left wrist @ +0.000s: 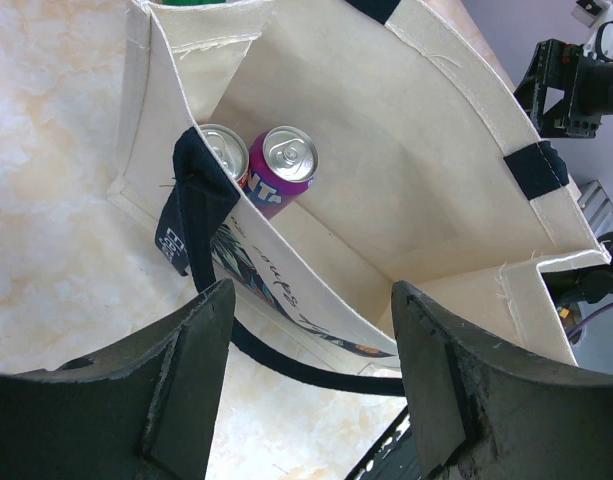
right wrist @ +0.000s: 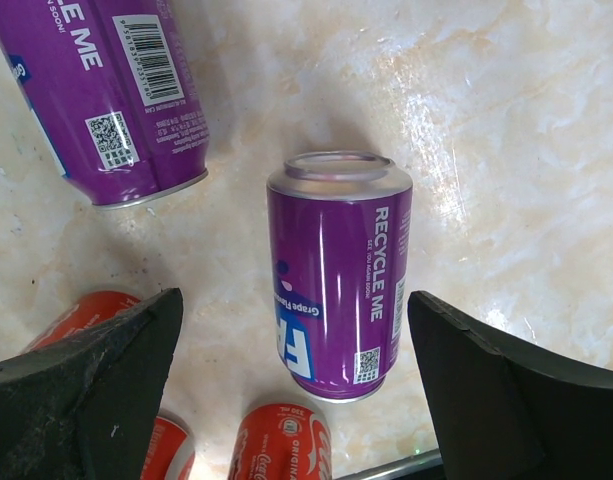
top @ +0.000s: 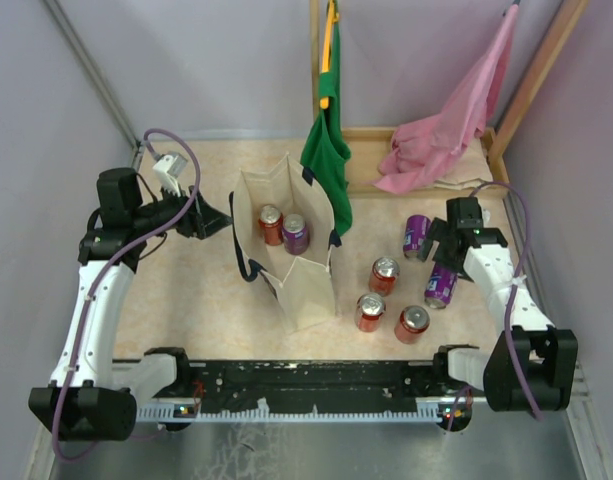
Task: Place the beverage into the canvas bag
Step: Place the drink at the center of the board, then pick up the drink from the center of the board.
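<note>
The cream canvas bag (top: 286, 255) with navy handles stands open mid-table. A red can (top: 271, 225) and a purple can (top: 295, 233) stand inside it, also seen in the left wrist view as the red can (left wrist: 220, 148) and the purple can (left wrist: 282, 170). My left gripper (top: 212, 220) is open and empty at the bag's left side, by the navy handle (left wrist: 191, 205); in its wrist view the left gripper (left wrist: 311, 385) frames the bag's wall (left wrist: 406, 150). My right gripper (top: 438, 246) is open above a lying purple can (right wrist: 341, 270), which sits between its fingers (right wrist: 106, 370).
A second purple can (right wrist: 106, 90) lies nearby. Three red cans (top: 384, 275), (top: 370, 312), (top: 412, 323) stand right of the bag. A green cloth (top: 326, 150) and a pink cloth (top: 436, 140) hang at the back over a wooden frame (top: 491, 145).
</note>
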You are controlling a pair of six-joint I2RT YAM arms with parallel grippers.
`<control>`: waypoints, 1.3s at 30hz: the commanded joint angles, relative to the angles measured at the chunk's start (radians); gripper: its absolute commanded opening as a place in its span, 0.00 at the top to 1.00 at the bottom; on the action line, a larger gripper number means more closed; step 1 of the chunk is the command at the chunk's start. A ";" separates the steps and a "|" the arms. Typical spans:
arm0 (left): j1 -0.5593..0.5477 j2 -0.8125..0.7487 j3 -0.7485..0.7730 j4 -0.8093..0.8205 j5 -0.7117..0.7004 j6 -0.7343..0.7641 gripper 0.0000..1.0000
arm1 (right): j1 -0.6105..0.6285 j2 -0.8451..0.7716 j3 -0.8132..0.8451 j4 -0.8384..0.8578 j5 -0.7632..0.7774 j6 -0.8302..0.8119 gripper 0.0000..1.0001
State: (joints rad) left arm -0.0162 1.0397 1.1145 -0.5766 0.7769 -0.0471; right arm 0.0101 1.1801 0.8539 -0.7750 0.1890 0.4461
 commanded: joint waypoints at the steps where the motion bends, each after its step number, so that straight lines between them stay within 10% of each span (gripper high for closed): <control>1: -0.004 -0.004 0.023 -0.001 0.012 0.012 0.30 | -0.006 -0.029 0.047 -0.001 0.005 -0.005 0.07; 15: -0.004 -0.006 0.022 -0.009 0.009 0.016 0.30 | 0.004 -0.024 0.161 -0.062 -0.046 -0.022 0.13; 24: -0.004 -0.002 0.018 -0.014 0.008 0.024 0.30 | 0.165 0.096 0.439 -0.293 -0.137 -0.062 0.15; 39: -0.005 -0.007 -0.003 -0.009 0.025 0.032 0.30 | 0.399 0.254 0.451 -0.325 -0.163 -0.039 0.13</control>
State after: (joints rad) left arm -0.0162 1.0397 1.1141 -0.5842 0.7780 -0.0284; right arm 0.3996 1.4235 1.2839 -1.0821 0.0372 0.4198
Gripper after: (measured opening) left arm 0.702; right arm 0.862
